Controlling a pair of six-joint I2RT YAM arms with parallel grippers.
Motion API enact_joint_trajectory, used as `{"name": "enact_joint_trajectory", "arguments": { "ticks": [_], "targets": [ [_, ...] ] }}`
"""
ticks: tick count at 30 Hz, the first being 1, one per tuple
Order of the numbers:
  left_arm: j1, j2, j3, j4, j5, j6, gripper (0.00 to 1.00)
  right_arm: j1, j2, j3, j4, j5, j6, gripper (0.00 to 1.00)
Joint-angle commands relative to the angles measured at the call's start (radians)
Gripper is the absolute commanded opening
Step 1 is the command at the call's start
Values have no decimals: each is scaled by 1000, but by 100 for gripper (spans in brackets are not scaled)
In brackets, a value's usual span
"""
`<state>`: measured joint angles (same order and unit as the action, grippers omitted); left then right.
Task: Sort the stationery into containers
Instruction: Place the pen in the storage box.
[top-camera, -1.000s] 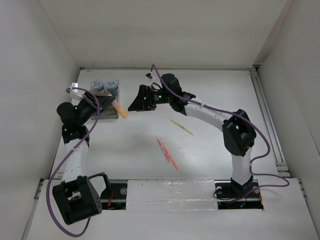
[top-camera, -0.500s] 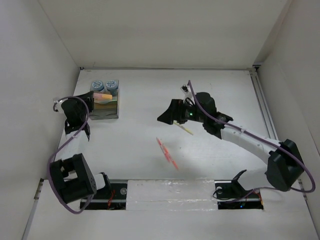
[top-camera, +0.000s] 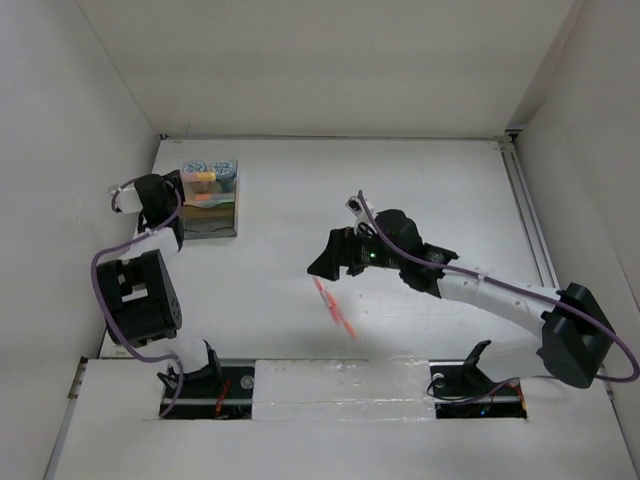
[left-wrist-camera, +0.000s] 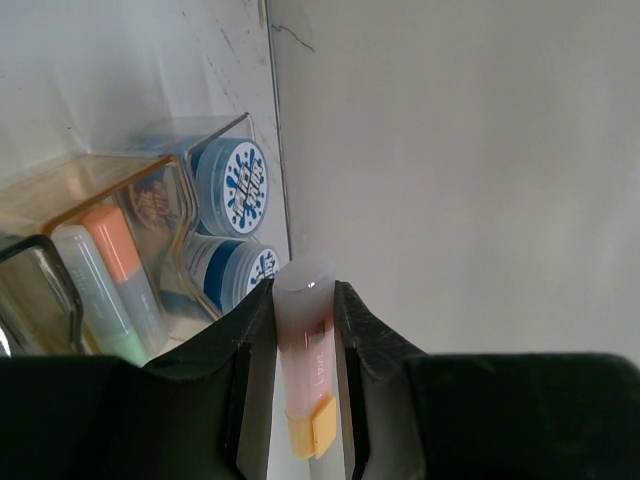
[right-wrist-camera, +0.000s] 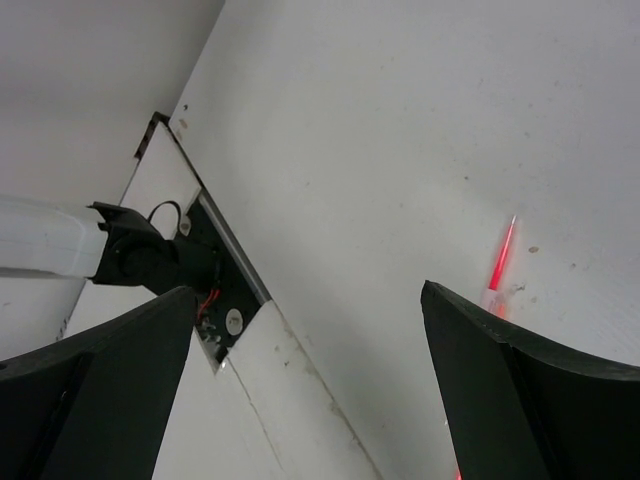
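Note:
My left gripper (top-camera: 183, 186) is shut on a pale pink highlighter with a yellow clip (top-camera: 205, 180). It holds it over the back of the organiser tray (top-camera: 212, 228), next to the two blue-and-white cylinders (top-camera: 195, 167) (top-camera: 226, 169). In the left wrist view the highlighter (left-wrist-camera: 305, 350) sits between the fingers, with both cylinders (left-wrist-camera: 232, 180) and an orange (left-wrist-camera: 118, 262) and a pale green highlighter (left-wrist-camera: 88, 288) standing in the tray. My right gripper (top-camera: 318, 268) is open and empty just above the red pen (top-camera: 336, 308), which also shows in the right wrist view (right-wrist-camera: 500, 262). The pale yellow pen is hidden.
White walls close in the table on the left, back and right. The left arm's base (right-wrist-camera: 150, 260) and the mounting rail (top-camera: 340, 385) run along the near edge. A rail lies along the right side (top-camera: 530, 240).
My right gripper has swung right and toward the near edge from the tray, across the yellow pen, to the red pen. My left gripper has pulled left and turned, bringing the highlighter over the tray by the cylinders.

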<state>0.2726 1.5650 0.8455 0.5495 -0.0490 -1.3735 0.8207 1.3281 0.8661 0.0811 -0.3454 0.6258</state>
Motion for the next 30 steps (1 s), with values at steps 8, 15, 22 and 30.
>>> {"name": "enact_joint_trajectory", "arguments": {
  "ticks": [8,15,22,30],
  "targets": [
    [-58,56,56,27,-115,-1,0,43,3,-52,88,29,8,100],
    [-58,104,46,49,-86,21,1,52,23,-32,88,20,8,100],
    [-58,139,46,49,-51,11,37,52,42,-22,97,9,8,100],
    [-58,148,56,58,-15,22,67,61,42,-22,97,0,-1,100]
  ]
}}
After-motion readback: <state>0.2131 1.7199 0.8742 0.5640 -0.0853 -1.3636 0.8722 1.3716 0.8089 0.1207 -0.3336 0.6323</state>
